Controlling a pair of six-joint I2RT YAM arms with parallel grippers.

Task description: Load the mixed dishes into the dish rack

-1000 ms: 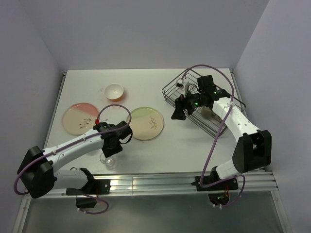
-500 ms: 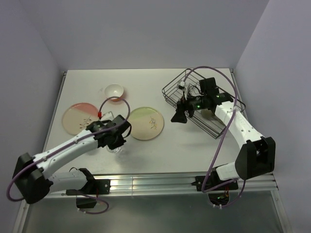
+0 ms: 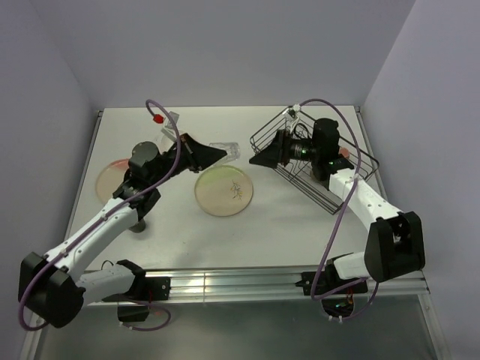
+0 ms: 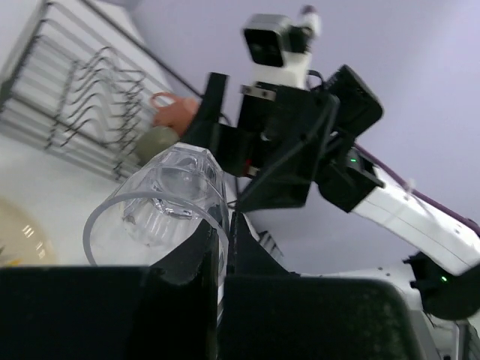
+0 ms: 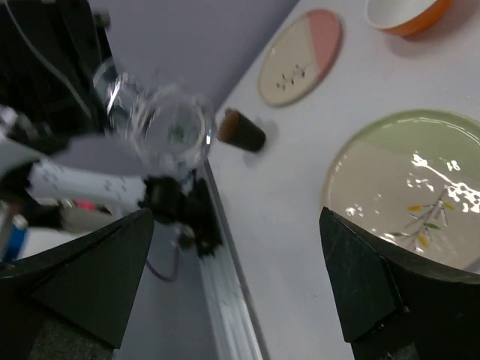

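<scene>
White tabletop (image 3: 292,217) is carrying the dish rack (image 3: 358,166) at its right side, with a pink cup (image 4: 174,112) and a grey-green cup (image 4: 154,141) lying inside. The left gripper (image 3: 216,155) is holding the clear glass (image 3: 231,148) in the air, jaws pinching its wall at the rim, beyond the cream-green plate (image 3: 224,190). The right gripper (image 3: 259,157) is facing it near the rack's corner, jaws spread wide and empty. This is looking like a handover: the right jaws are needing to close on the glass before the left ones release.
</scene>
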